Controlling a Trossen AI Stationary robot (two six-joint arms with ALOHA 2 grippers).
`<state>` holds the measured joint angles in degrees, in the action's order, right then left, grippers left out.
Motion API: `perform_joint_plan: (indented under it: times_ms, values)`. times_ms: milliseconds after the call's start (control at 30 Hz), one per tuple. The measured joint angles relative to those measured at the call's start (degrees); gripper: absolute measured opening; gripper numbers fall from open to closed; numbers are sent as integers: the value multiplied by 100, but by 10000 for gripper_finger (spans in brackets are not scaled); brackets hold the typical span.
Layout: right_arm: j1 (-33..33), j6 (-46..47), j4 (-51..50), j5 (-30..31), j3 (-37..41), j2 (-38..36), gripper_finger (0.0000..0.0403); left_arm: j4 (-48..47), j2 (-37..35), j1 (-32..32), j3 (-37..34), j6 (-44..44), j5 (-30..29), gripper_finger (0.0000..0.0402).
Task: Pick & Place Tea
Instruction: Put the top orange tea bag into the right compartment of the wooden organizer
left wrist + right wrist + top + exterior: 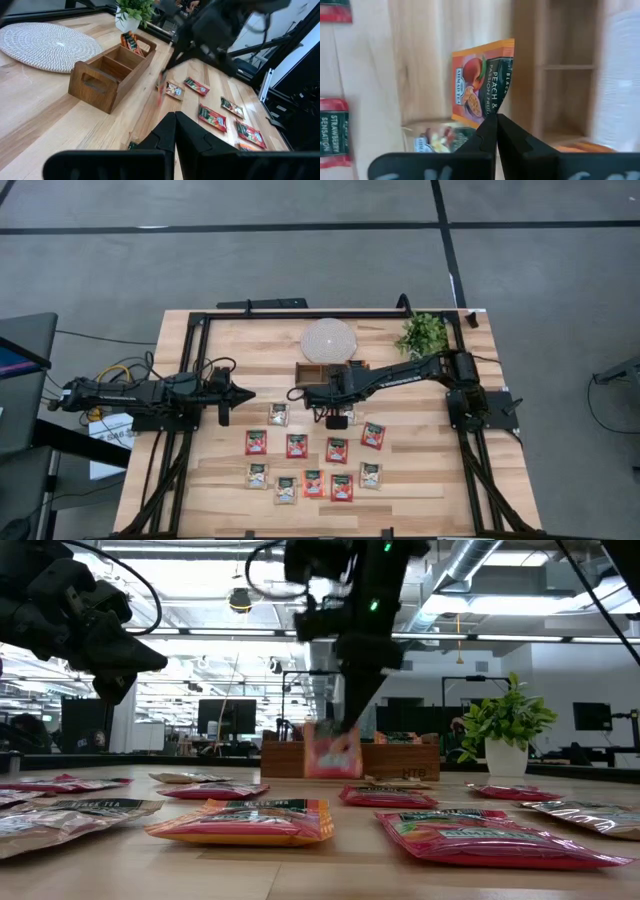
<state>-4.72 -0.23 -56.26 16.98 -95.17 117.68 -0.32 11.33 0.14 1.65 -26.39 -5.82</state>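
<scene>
right gripper (pixel 496 116) clamped on peach tea sachet (pixel 482 80) near wooden tray (pixel 322 371)

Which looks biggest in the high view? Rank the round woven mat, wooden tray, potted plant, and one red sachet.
1. Round woven mat
2. Wooden tray, partly under the arm, and potted plant: too alike to rank
3. Red sachet

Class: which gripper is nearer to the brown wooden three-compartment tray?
Right. The right gripper, shut on an orange peach tea sachet, hangs just in front of the brown wooden three-compartment tray; the left gripper, shut, sits farther off to its left.
</scene>
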Motion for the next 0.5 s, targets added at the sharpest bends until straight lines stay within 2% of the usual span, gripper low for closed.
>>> perform_joint_plan:
  times_ms: [167,367,500]
  values:
    - [-126,107,-357,509,-9,-413,0,-3,0,0,0,0,2,0]
    - [-163,396,-1324,1377,-11,-963,0,0,-2,0,0,0,1,0]
    - [-145,537,-1773,1674,62,-1128,0,0,-2,0,0,2,2,0]
